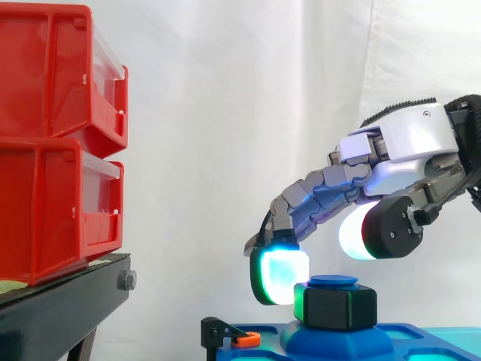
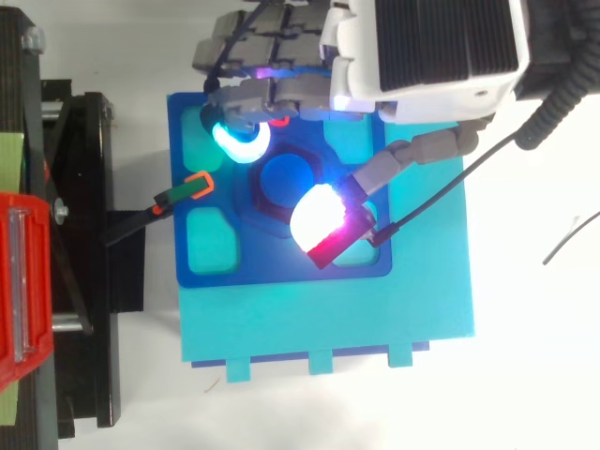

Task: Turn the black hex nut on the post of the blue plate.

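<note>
So the nut (image 1: 336, 306) sits on the post (image 2: 286, 178) dead centre of the plate (image 2: 202, 272), and the hand (image 1: 406, 139) is hanging right over it. Fingers and thumb are apart, not clamped on anything. From the top view, the cyan finger pad (image 1: 279, 274) is down at the nut's 10 o'clock, right against its side, while the thumb pad (image 1: 355, 233) floats above it at about 5 o'clock. Red bins (image 1: 52, 150) are way off at the plate's 9 o'clock.

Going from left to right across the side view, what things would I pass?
The red bins → orange clip → black hex nut.
</note>
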`<action>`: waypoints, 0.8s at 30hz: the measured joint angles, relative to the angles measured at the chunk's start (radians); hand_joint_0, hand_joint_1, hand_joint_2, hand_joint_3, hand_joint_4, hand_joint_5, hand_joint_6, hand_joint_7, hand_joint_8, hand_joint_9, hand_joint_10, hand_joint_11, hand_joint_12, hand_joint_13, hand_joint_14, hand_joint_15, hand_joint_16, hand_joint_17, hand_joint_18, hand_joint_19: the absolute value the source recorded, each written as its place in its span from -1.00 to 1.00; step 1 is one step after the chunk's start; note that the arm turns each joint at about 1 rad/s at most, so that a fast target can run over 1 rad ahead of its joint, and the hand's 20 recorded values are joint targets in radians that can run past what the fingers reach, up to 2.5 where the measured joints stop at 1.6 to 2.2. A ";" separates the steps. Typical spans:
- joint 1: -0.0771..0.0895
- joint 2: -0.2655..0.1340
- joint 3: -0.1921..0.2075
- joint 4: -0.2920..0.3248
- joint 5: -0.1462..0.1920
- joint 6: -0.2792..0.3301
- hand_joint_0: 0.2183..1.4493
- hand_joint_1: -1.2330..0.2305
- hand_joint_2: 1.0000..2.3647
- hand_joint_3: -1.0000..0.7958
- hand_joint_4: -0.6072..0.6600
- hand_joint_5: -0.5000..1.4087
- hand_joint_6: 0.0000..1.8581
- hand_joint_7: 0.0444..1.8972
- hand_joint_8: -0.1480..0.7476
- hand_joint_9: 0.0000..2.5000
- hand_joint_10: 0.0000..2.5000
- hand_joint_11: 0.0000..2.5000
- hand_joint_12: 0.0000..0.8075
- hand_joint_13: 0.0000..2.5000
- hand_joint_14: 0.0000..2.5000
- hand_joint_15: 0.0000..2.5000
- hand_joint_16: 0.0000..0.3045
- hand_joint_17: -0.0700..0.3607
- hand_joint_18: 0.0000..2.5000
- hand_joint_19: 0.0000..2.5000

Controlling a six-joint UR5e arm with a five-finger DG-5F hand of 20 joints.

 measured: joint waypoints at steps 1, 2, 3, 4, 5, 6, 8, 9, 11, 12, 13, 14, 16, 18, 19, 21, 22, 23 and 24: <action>0.001 0.000 0.000 0.002 -0.001 0.001 -0.55 0.22 -1.00 -0.44 0.28 -0.67 -0.46 0.07 -0.11 -0.71 -1.00 -0.97 -0.17 -0.72 -1.00 -0.94 -0.65 -0.12 -0.87 -0.88; 0.002 0.000 0.000 0.006 -0.002 0.002 -0.55 0.22 -1.00 -0.44 0.28 -0.67 -0.46 0.07 -0.11 -0.71 -1.00 -0.97 -0.17 -0.72 -1.00 -0.94 -0.65 -0.11 -0.87 -0.88; 0.004 0.000 0.000 0.011 -0.002 0.003 -0.56 0.23 -1.00 -0.44 0.28 -0.67 -0.46 0.07 -0.11 -0.71 -1.00 -0.97 -0.17 -0.72 -1.00 -0.94 -0.65 -0.11 -0.87 -0.88; 0.006 0.000 0.000 0.017 -0.001 0.004 -0.55 0.23 -1.00 -0.44 0.28 -0.67 -0.46 0.07 -0.11 -0.71 -1.00 -0.97 -0.17 -0.73 -1.00 -0.94 -0.65 -0.12 -0.87 -0.88; 0.009 -0.001 0.001 0.026 0.000 0.005 -0.56 0.23 -1.00 -0.44 0.28 -0.67 -0.46 0.07 -0.11 -0.71 -1.00 -0.97 -0.17 -0.73 -1.00 -0.94 -0.65 -0.11 -0.88 -0.88; 0.012 -0.001 0.001 0.036 0.001 0.006 -0.56 0.23 -1.00 -0.44 0.27 -0.67 -0.46 0.07 -0.12 -0.71 -1.00 -0.97 -0.17 -0.73 -1.00 -0.95 -0.65 -0.12 -0.88 -0.88; 0.017 -0.001 0.001 0.054 0.002 0.006 -0.56 0.23 -1.00 -0.44 0.27 -0.67 -0.46 0.07 -0.11 -0.71 -1.00 -0.98 -0.17 -0.73 -1.00 -0.94 -0.65 -0.12 -0.88 -0.88; 0.020 -0.001 0.001 0.061 0.003 0.007 -0.56 0.23 -1.00 -0.44 0.27 -0.67 -0.46 0.07 -0.12 -0.71 -1.00 -0.97 -0.17 -0.73 -1.00 -0.94 -0.65 -0.12 -0.88 -0.88; 0.030 -0.001 0.001 0.077 0.009 0.011 -0.56 0.23 -1.00 -0.44 0.27 -0.67 -0.46 0.07 -0.12 -0.71 -1.00 -0.97 -0.17 -0.73 -1.00 -0.94 -0.65 -0.12 -0.88 -0.88; 0.034 -0.001 0.001 0.083 0.012 0.012 -0.56 0.23 -1.00 -0.44 0.27 -0.67 -0.46 0.07 -0.12 -0.71 -1.00 -0.97 -0.17 -0.73 -1.00 -0.94 -0.65 -0.12 -0.88 -0.88; 0.038 -0.001 0.001 0.087 0.016 0.013 -0.56 0.23 -1.00 -0.44 0.28 -0.67 -0.46 0.08 -0.12 -0.71 -1.00 -0.97 -0.17 -0.73 -1.00 -0.94 -0.65 -0.12 -0.88 -0.88; 0.043 -0.001 0.002 0.094 0.021 0.014 -0.56 0.23 -1.00 -0.44 0.28 -0.67 -0.46 0.07 -0.12 -0.71 -1.00 -0.97 -0.17 -0.73 -1.00 -0.95 -0.65 -0.12 -0.88 -0.88; 0.049 -0.001 0.004 0.106 0.027 0.015 -0.56 0.23 -1.00 -0.44 0.28 -0.67 -0.46 0.07 -0.12 -0.71 -1.00 -0.97 -0.17 -0.73 -1.00 -0.94 -0.65 -0.12 -0.89 -0.88; 0.053 -0.001 0.007 0.115 0.030 0.015 -0.56 0.23 -1.00 -0.44 0.28 -0.67 -0.46 0.07 -0.12 -0.71 -1.00 -0.97 -0.17 -0.73 -1.00 -0.94 -0.65 -0.12 -0.89 -0.88; 0.055 -0.001 0.007 0.118 0.031 0.015 -0.56 0.23 -1.00 -0.44 0.28 -0.67 -0.46 0.07 -0.12 -0.71 -1.00 -0.96 -0.17 -0.73 -1.00 -0.93 -0.65 -0.12 -0.89 -0.88; 0.059 -0.002 0.009 0.123 0.035 0.015 -0.56 0.23 -1.00 -0.44 0.28 -0.67 -0.46 0.07 -0.12 -0.71 -1.00 -0.97 -0.17 -0.73 -1.00 -0.94 -0.65 -0.12 -0.89 -0.88; 0.060 -0.002 0.009 0.124 0.038 0.014 -0.56 0.23 -1.00 -0.44 0.28 -0.67 -0.46 0.07 -0.12 -0.71 -1.00 -0.97 -0.17 -0.73 -1.00 -0.94 -0.65 -0.12 -0.89 -0.88; 0.063 -0.002 0.009 0.123 0.042 0.014 -0.56 0.23 -1.00 -0.44 0.28 -0.67 -0.46 0.07 -0.12 -0.71 -1.00 -0.97 -0.17 -0.74 -1.00 -0.94 -0.65 -0.12 -0.89 -0.88; 0.065 -0.003 0.009 0.123 0.045 0.014 -0.56 0.23 -1.00 -0.44 0.28 -0.67 -0.46 0.07 -0.12 -0.71 -1.00 -0.97 -0.16 -0.74 -1.00 -0.94 -0.65 -0.12 -0.90 -0.88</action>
